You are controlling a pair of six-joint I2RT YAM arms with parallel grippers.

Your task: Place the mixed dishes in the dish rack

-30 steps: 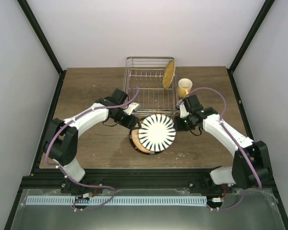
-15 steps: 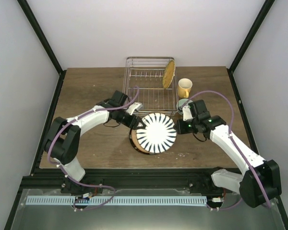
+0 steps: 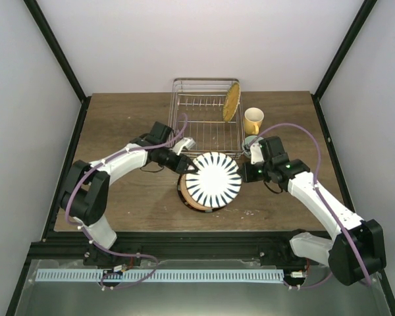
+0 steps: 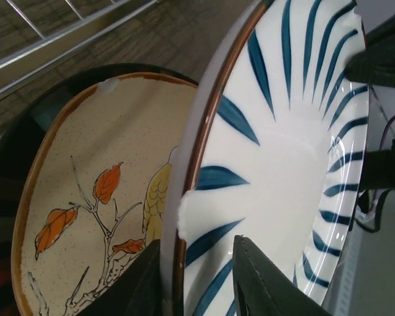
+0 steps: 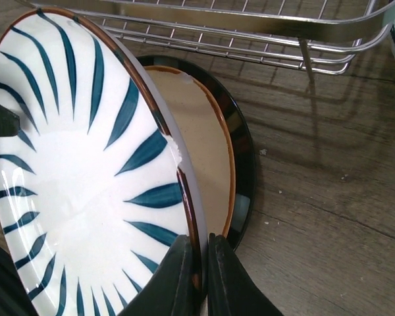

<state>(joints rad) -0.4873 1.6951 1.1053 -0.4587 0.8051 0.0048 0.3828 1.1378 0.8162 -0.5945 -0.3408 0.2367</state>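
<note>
A white plate with dark radial stripes [image 3: 214, 181] is tilted up over a dark-rimmed plate with a beige plate on it. My right gripper [image 3: 244, 174] is shut on the striped plate's [image 5: 72, 164] right rim, seen up close at my right gripper [image 5: 199, 238]. My left gripper [image 3: 187, 169] straddles the left rim: in the left wrist view my left gripper [image 4: 196, 242] has one finger against the plate's back and a gap to the striped plate's face [image 4: 296, 164]. The dish rack [image 3: 207, 125] stands behind with a woven plate [image 3: 232, 102] upright in it.
A yellow mug [image 3: 253, 120] stands right of the rack, with a mint-green bowl [image 3: 251, 141] just in front of it, close to my right wrist. The rack's front wire [image 5: 250, 26] runs close behind the plates. The painted beige plate [image 4: 85, 197] lies on the dark-rimmed plate.
My left gripper's jaws have narrowed around the striped plate's left rim. The right arm shifted its elbow outward early on, and the plate rose slightly toward the rack.
</note>
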